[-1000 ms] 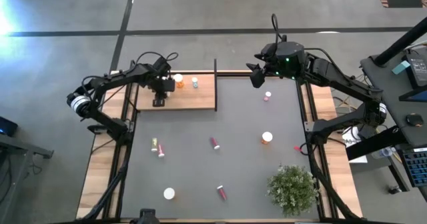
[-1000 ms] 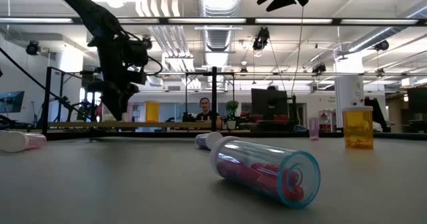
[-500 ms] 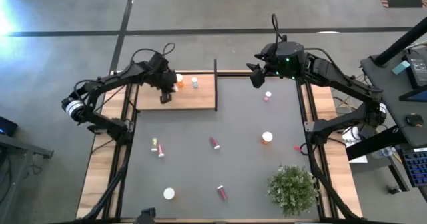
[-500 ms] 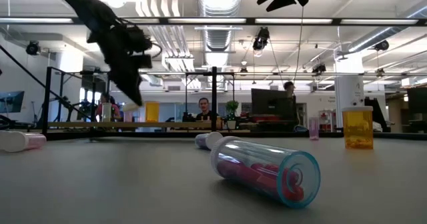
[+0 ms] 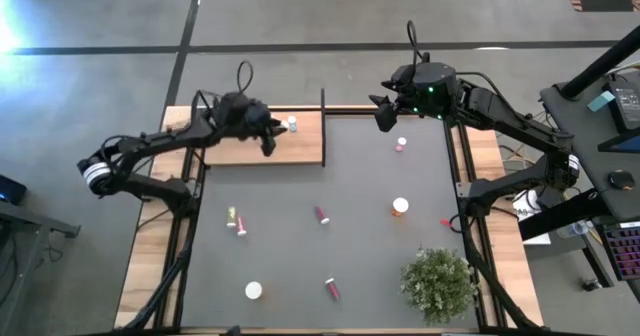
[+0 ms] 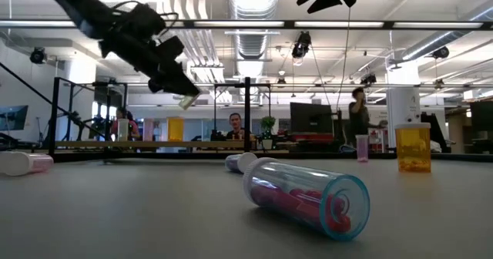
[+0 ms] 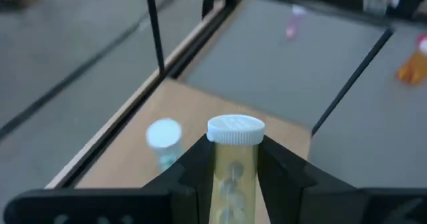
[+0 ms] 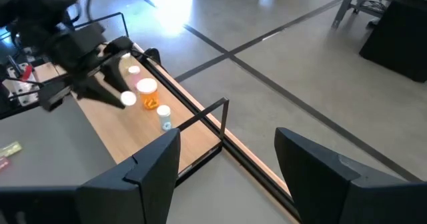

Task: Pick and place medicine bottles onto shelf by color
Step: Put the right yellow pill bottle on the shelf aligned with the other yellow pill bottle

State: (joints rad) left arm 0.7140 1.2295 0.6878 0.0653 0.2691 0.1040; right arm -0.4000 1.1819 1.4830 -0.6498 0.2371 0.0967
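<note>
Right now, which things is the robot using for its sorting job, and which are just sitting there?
For the job:
- yellowish bottle held in the left claw
- wooden shelf with an orange bottle and a pale bottle on it
- pink bottle lying on the table
- tall orange bottle

Just sitting there:
- bushy plant
- right claw, waiting open

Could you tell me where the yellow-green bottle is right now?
The yellow-green bottle is gripped in the left pincer, raised above the shelf near the orange bottle.
</note>
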